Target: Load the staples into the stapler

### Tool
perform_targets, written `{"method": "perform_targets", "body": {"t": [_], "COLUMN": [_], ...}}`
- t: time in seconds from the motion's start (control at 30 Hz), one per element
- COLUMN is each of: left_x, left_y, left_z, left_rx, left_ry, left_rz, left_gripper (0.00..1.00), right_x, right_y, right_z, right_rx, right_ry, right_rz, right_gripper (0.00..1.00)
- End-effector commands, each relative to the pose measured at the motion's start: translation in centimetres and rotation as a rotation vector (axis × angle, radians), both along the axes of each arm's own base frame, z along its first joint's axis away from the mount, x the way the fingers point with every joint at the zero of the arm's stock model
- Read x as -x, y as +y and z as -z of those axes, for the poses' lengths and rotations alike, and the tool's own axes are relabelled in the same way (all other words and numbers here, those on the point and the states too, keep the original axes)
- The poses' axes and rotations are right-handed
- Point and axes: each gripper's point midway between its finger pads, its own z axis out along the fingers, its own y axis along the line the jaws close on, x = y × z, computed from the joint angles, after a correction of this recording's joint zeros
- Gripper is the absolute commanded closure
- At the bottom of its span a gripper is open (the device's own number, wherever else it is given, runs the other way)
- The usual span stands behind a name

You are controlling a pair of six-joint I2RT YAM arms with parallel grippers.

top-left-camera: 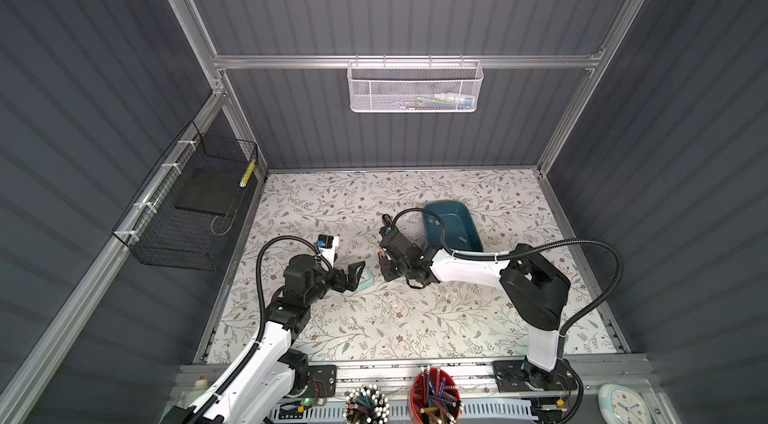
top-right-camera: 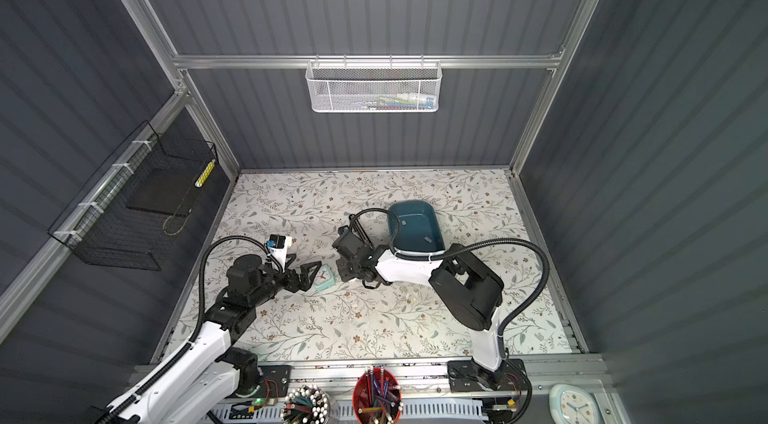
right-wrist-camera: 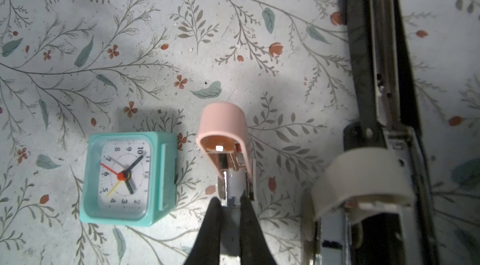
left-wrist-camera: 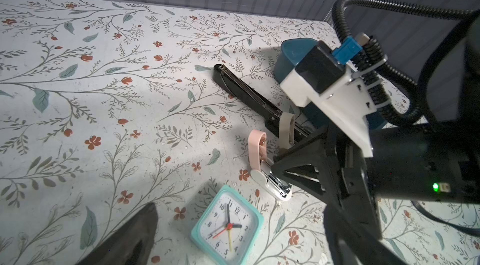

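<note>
A small pink stapler (right-wrist-camera: 223,121) (left-wrist-camera: 257,147) lies on the floral mat with its pink top swung up and its chrome magazine bare. My right gripper (right-wrist-camera: 231,205) (top-left-camera: 384,266) is at that magazine, shut on a narrow grey strip of staples (right-wrist-camera: 230,191). More grey staples (top-left-camera: 462,238) lie in the blue tray (top-left-camera: 440,205) (top-right-camera: 411,204) behind the right arm. My left gripper (left-wrist-camera: 240,210) (top-left-camera: 358,276) stands wide open in the air near a teal alarm clock (left-wrist-camera: 228,224) and holds nothing.
A long black stapler (left-wrist-camera: 246,95) (right-wrist-camera: 374,43) lies open beside the pink one, and a beige stapler (left-wrist-camera: 287,126) (right-wrist-camera: 363,178) with its top raised is against it. Pencil cups (top-left-camera: 434,397) stand at the front edge. Wire baskets (top-left-camera: 195,210) hang on the walls.
</note>
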Motion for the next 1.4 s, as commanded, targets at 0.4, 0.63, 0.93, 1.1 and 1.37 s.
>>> {"method": "perform_targets", "body": {"t": [0.4, 0.63, 0.93, 1.1, 1.37], "left_x": [0.2, 0.2, 0.2, 0.2, 0.2], "left_y": [-0.1, -0.1, -0.1, -0.1, 0.0], "left_z": [0.0, -0.1, -0.1, -0.1, -0.1], "left_rx": [-0.006, -0.006, -0.006, -0.006, -0.008], "left_ry": [-0.02, -0.02, -0.021, -0.021, -0.023], "left_rz": [0.015, 0.016, 0.016, 0.016, 0.01], "left_gripper": [0.0, 0.0, 0.0, 0.0, 0.0], "right_x": [0.1, 0.0, 0.0, -0.1, -0.2], "right_y": [-0.7, -0.9, -1.0, -0.8, -0.7], "right_z": [2.4, 2.8, 2.9, 1.9, 0.4], "right_rx": [0.046, 0.059, 0.074, 0.059, 0.027], "right_ry": [0.026, 0.031, 0.028, 0.002, -0.044], "right_rz": [0.01, 0.013, 0.009, -0.006, -0.023], "right_gripper": [0.92, 0.93, 0.93, 0.94, 0.94]}}
